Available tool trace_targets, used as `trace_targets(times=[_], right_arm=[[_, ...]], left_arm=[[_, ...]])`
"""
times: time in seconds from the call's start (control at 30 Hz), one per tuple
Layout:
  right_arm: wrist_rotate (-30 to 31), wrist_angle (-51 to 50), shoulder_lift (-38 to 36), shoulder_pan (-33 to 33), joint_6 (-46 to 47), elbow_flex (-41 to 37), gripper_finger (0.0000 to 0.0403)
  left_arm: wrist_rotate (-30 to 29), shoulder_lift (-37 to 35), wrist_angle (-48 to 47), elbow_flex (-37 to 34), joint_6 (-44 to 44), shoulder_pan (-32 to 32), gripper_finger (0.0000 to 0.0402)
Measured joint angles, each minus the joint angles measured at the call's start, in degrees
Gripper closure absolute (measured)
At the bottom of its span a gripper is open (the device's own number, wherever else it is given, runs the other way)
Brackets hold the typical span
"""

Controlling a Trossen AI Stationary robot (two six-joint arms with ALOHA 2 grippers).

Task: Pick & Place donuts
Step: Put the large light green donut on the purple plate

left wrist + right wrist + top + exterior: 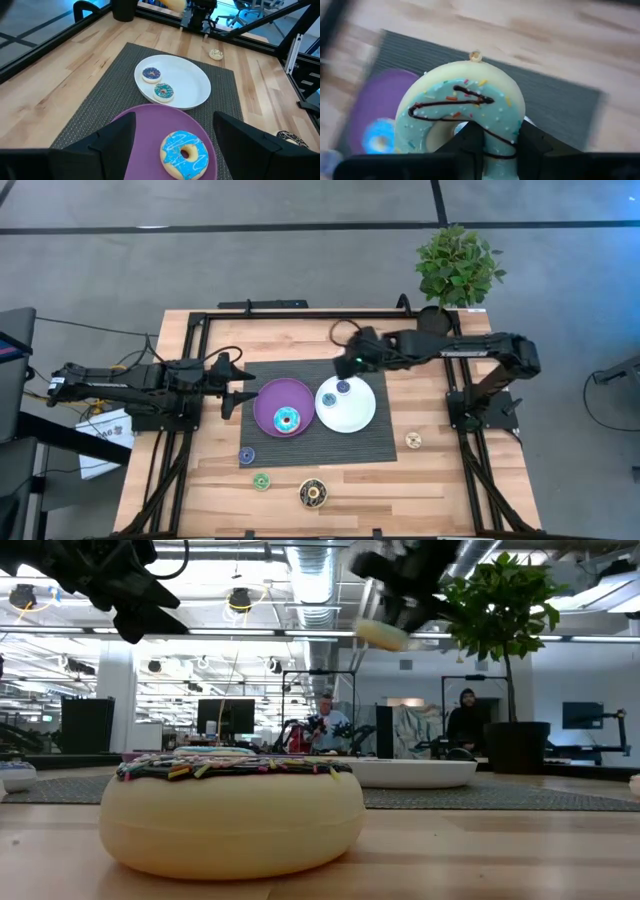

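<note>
A: Your right tool (487, 142) grips a pale-blue iced donut (465, 107), aloft over the white plate (355, 415).

B: And your left tool (172, 137) gapes empty by the purple plate (270, 402).

Two plates sit side by side on the mat (300, 442) at the table's (430, 480) middle; four donuts (313, 494) lie toward the front edge, one (413, 441) right of the mat.
</note>
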Motion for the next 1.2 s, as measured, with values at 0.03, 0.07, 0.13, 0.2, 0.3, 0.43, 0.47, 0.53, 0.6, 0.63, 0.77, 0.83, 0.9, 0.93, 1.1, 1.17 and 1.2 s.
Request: trace_targets(times=[0.03, 0.07, 0.13, 0.2, 0.3, 0.43, 0.47, 0.53, 0.6, 0.63, 0.77, 0.83, 0.9, 0.93, 1.1, 1.17, 1.2], right_arm=[[-0.3, 0.7, 1.6, 0.0, -1.5, 2.0, 0.0335], [-0.4, 0.5, 3.5, 0.0, -3.2, 4.1, 0.0337], [-0.6, 0.9, 7.9, 0.0, -6.9, 9.2, 0.034], [-0.6, 0.8, 12.6, 0.0, -10.4, 14.6, 0.0341], [-0.7, 1.0, 19.3, -0.5, -14.6, 22.2, 0.0341], [-1.8, 0.8, 28.1, -1.4, -19.0, 30.5, 0.0341], [-2.9, 0.6, 30.1, -1.4, -19.3, 32.4, 0.0341], [-6.0, 0.8, 34.0, -1.4, -19.5, 35.7, 0.0341], [-8.1, 0.8, 37.6, -1.3, -20.3, 38.4, 0.0341], [-8.6, 0.9, 39.4, -1.2, -20.9, 39.6, 0.0341], [-13.1, 0.0, 45.2, -0.9, -21.0, 42.9, 0.0341], [-16.2, -0.2, 47.1, -0.7, -19.7, 43.6, 0.0341], [-18.1, -1.0, 48.3, -0.4, -18.6, 43.7, 0.0341], [-18.4, -1.1, 48.7, -0.3, -18.0, 43.8, 0.0341], [-18.5, -4.1, 49.1, 0.5, -17.5, 43.9, 0.0341], [-18.6, -5.1, 49.2, 0.6, -17.5, 43.7, 0.0341], [-18.5, -4.5, 49.4, 0.6, -17.5, 43.8, 0.0341]], left_arm=[[0.0, 0.0, 0.0, 0.0, 0.4, 0.0, 0.0143], [0.0, 0.0, 0.0, 0.0, 1.1, 0.0, 0.0143], [0.0, -0.1, -0.1, 0.0, 2.5, 0.0, 0.0143], [0.0, -0.2, 0.0, 0.0, 2.9, 0.0, 0.0143], [0.0, -0.2, 0.1, 0.0, 2.9, 0.0, 0.0143], [0.0, -0.2, 0.2, 0.0, 2.8, 0.0, 0.0143], [0.0, -0.2, 0.2, 0.0, 2.8, 0.0, 0.0143], [0.0, -0.2, 0.2, 0.0, 2.8, 0.0, 0.0143], [0.0, -0.2, 0.2, 0.0, 2.7, 0.0, 0.0143], [0.0, -0.2, 0.2, 0.0, 2.6, 0.0, 0.0143], [0.0, -0.2, 0.0, 0.0, 2.6, 0.0, 0.0143], [0.0, -0.2, 0.0, 0.0, 2.5, 0.0, 0.0143], [0.0, -0.2, 0.0, 0.0, 2.5, 0.0, 0.0143], [0.0, -0.2, 0.0, 0.0, 2.5, 0.0, 0.0143], [0.0, -0.2, -0.6, 0.0, 2.6, 0.0, 0.0143], [0.0, -0.2, -0.7, 0.0, 3.2, 0.0, 0.0143], [0.0, -0.2, -1.0, 0.0, 3.5, 0.0, 0.0143]])
